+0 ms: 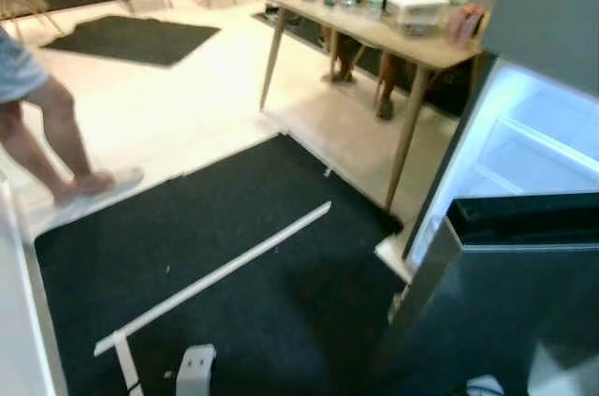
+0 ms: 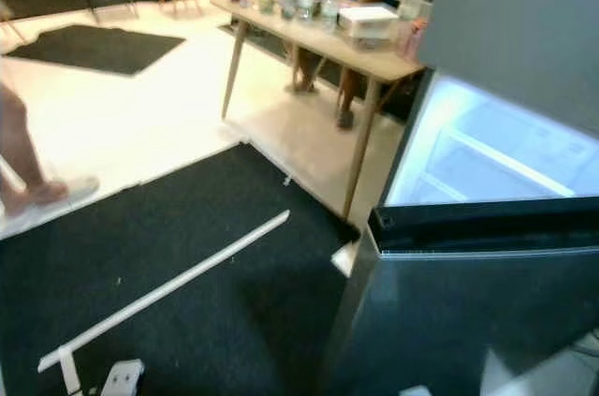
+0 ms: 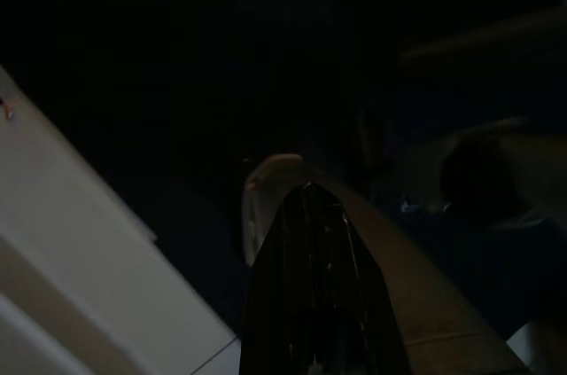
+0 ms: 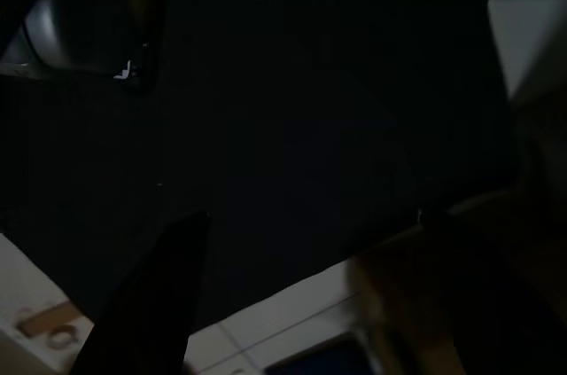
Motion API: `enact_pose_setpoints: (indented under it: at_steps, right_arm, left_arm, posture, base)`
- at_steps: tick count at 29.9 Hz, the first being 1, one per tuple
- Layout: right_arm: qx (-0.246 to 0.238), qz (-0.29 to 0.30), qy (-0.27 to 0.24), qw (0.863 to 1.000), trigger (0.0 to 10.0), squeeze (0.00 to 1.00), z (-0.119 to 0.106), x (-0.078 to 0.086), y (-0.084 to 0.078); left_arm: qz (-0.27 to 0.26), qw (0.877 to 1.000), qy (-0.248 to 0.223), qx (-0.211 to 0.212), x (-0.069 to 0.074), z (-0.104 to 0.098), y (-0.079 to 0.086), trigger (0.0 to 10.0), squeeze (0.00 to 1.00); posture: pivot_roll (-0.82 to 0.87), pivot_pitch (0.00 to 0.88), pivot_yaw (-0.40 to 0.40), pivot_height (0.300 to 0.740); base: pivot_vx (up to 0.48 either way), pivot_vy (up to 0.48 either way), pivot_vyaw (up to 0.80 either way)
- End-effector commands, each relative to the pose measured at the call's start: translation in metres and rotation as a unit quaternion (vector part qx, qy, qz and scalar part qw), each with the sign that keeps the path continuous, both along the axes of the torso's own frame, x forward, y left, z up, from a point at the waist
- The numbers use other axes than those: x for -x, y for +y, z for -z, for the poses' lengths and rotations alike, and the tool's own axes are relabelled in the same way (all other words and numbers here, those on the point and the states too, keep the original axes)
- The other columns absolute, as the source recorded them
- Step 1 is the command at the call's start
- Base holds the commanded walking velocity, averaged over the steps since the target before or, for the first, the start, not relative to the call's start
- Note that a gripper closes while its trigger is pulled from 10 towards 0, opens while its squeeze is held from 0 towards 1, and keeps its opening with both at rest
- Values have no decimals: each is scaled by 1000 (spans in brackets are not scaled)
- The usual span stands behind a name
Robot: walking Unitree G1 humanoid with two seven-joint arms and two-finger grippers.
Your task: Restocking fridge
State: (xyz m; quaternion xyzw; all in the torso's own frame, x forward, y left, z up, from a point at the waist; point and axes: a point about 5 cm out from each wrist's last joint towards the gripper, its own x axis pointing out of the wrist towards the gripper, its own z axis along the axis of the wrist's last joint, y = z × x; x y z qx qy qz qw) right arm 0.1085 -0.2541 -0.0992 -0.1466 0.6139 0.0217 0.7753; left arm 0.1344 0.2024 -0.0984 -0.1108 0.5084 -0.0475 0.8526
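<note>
1. The fridge [image 1: 524,256] stands open, its lit shelves showing.
2. A wooden tabletop [image 1: 374,31] with bottles stands just behind it.
3. A black mat [image 1: 215,227] lies before the fridge, crossed by a white bar [image 1: 215,274].
</note>
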Motion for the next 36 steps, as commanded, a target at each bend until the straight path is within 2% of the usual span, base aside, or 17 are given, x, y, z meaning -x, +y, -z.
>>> enact_pose_setpoints:
  at_steps: [1,13,18,19,20,22,23,24,26,27,28,29,30,31,33,34,36]
  right_arm:
    - [-3,-5,-6,1000,10000,0,0,-4,4]
    - [-1,1,-5,1000,10000,0,0,-2,3]
    - [13,32,-37,999,10000,0,-4,-10,-4]
    - [29,66,-89,993,10000,0,-14,-31,-14]
    - [29,66,-89,993,10000,0,-14,-31,-14]
    - [45,85,-139,986,10000,0,-27,-54,-23]
    - [45,85,-139,986,10000,0,-27,-54,-23]
    - [53,86,-155,983,10000,0,-32,-63,-27]
    - [64,90,-189,976,10000,0,-45,-83,-33]
    - [69,92,-216,970,10000,0,-55,-98,-37]
    - [69,92,-216,970,10000,0,-55,-98,-37]
    - [71,99,-258,959,10000,0,-72,-121,-39]
    - [69,104,-313,942,10000,0,-96,-151,-40]
    - [69,104,-313,942,10000,0,-96,-151,-40]
    - [56,119,-395,909,10000,0,-135,-191,-40]
    - [56,119,-395,909,10000,0,-135,-191,-40]
    - [43,141,-500,854,10000,0,-188,-230,-36]
  left_arm:
    - [5,1000,9,-3,5,2,0,10000,0]
    - [-6,1000,9,-11,5,2,2,10000,0]
    - [-7,1000,8,-9,5,2,2,10000,0]
    - [-8,1000,8,-8,5,2,2,10000,0]
    - [-8,1000,8,-8,5,2,2,10000,0]
    - [-8,1000,8,-7,5,2,2,10000,0]
    - [-8,1000,8,-7,5,2,2,10000,0]
    - [-8,1000,8,-7,5,2,2,10000,0]
    - [-8,1000,9,-7,5,2,2,10000,0]
    - [-8,1000,9,-7,5,2,2,10000,0]
    - [-8,1000,9,-7,5,2,2,10000,0]
    - [-9,1000,9,-7,5,2,2,10000,0]
    - [-10,1000,9,-6,5,2,2,10000,0]
    - [-10,1000,9,-6,5,2,2,10000,0]
    - [-11,1000,8,-5,5,2,2,10000,0]
    - [-11,1000,8,-5,5,2,2,10000,0]
    - [-13,1000,8,-3,5,2,1,10000,0]
  posture:
    - [-50,0,-54,740]
    - [-54,0,-52,740]
    - [-55,0,-51,740]
    - [-55,0,-50,740]
    - [-55,0,-50,740]
    - [-56,0,-48,740]
    - [-56,0,-48,740]
    - [-56,0,-48,740]
    - [-57,0,-48,740]
    - [-57,0,-48,740]
    - [-57,0,-48,740]
    - [-57,0,-48,740]
    - [-57,0,-48,740]
    - [-57,0,-48,740]
    - [-53,0,-54,740]
    - [-53,0,-54,740]
    - [-50,0,-57,740]
  base:
    - [292,0,0]
    - [45,0,0]
    - [0,0,0]
    - [0,0,0]
    - [0,0,0]
    - [0,0,0]
    - [0,0,0]
    - [0,0,0]
    - [0,0,0]
    - [0,0,0]
    - [0,0,0]
    - [0,0,0]
    - [0,0,0]
    - [0,0,0]
    - [0,0,0]
    - [0,0,0]
    - [0,0,0]
